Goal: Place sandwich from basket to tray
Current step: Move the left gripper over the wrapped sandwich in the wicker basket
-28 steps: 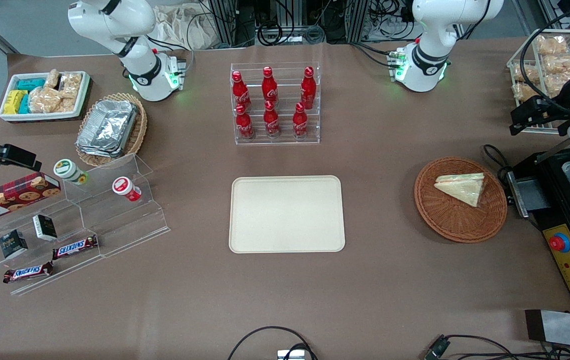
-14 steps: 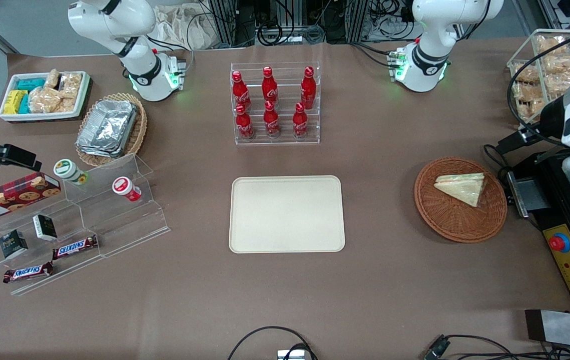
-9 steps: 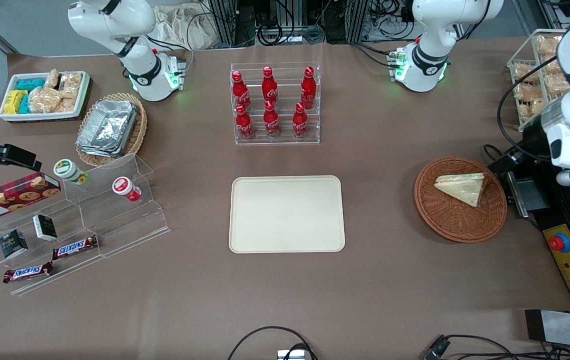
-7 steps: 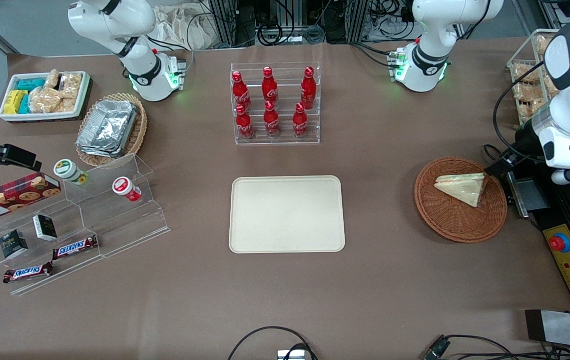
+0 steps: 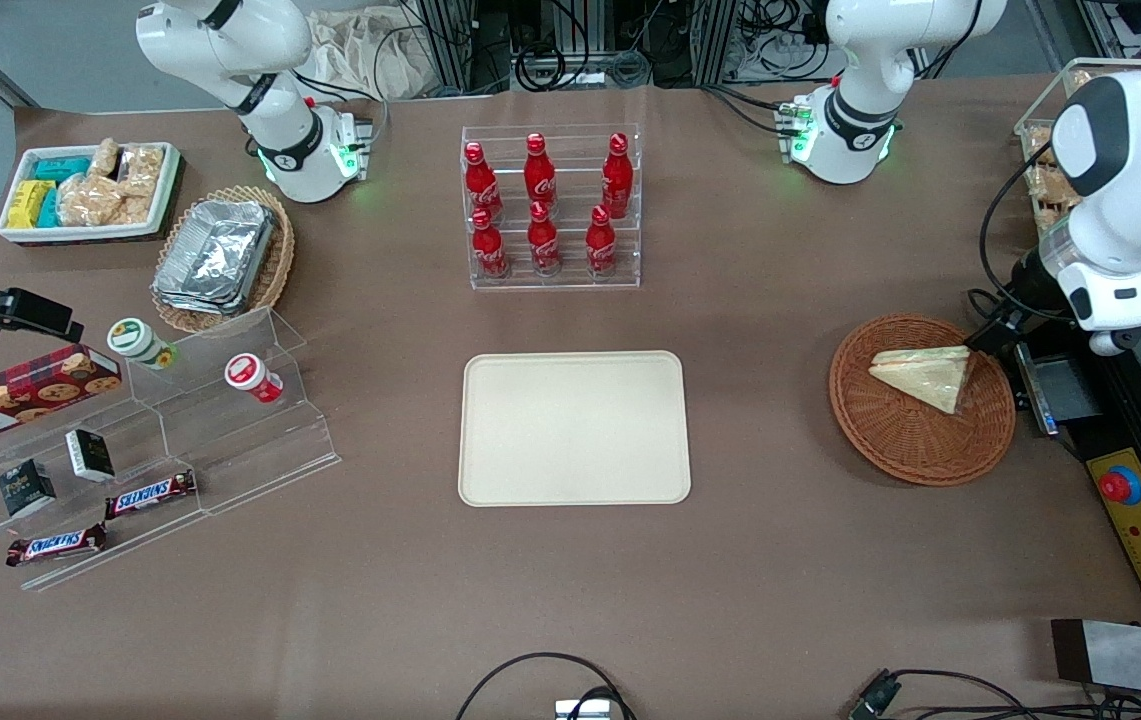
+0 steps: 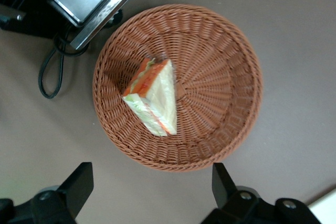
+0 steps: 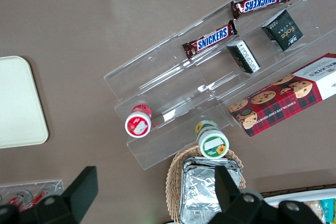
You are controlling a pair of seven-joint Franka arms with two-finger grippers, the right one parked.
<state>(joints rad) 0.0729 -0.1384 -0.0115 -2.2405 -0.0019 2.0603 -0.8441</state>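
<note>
We are hovering our gripper (image 6: 149,195), fingers (image 6: 79,184) spread and empty, above the sandwich (image 6: 152,97) lying in the basket (image 6: 220,66); the tray (image 5: 574,428) is waiting bare.

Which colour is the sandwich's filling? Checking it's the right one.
Orange-red and green, on the sandwich; left wrist view shows it best.

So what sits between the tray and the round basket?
Nothing: the front view shows bare brown table between tray and basket. The open end effector hovers over the basket's sandwich.
</note>
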